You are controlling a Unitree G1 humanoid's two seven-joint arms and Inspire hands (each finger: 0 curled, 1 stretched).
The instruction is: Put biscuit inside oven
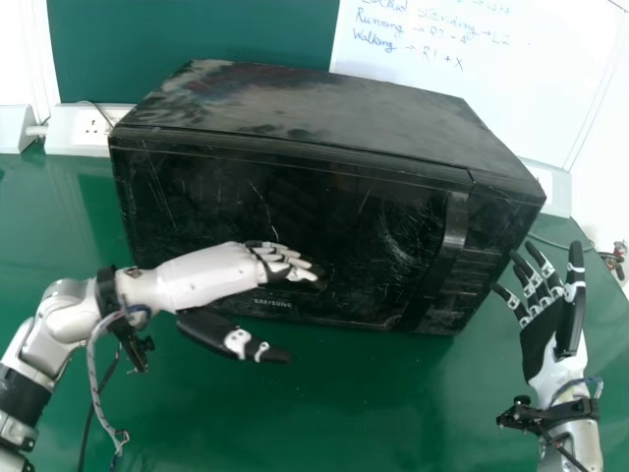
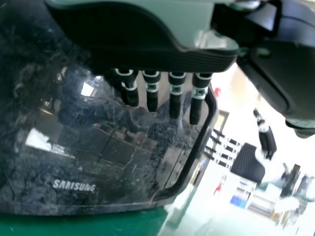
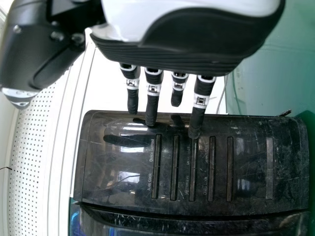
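Left hand [image 1: 211, 270], a smooth white shell with jointed fingers, is wide: its fingers run nearly straight across the oven [image 1: 295, 226], and its black thumb [image 1: 211, 334] stands apart beneath them. Right hand [image 1: 555, 329], with a dark palm, is wide as well, its fingers straight and its thumb raised. Two hands, then, and one oven.

The oven is a black box, glossy on its door, scuffed and scratched, with a dull, smeared top. From the left hand its middle lies toward two o'clock; from the right hand, toward ten. The left fingers overlap the door in the head view; whether they touch it, I cannot tell. The right fingertips are near the controls, contact again unclear.

The door has one handle [image 1: 454, 221], at three o'clock. Beyond it, the right wrist view shows six slim bars [image 3: 193, 169]: five closely spaced, one farther off.

Under everything is one smooth green table [image 1: 334, 413]. Behind the oven, toward one o'clock, is one whiteboard [image 1: 531, 69] with blue handwriting; toward ten, a pale socket plate [image 1: 74, 130].
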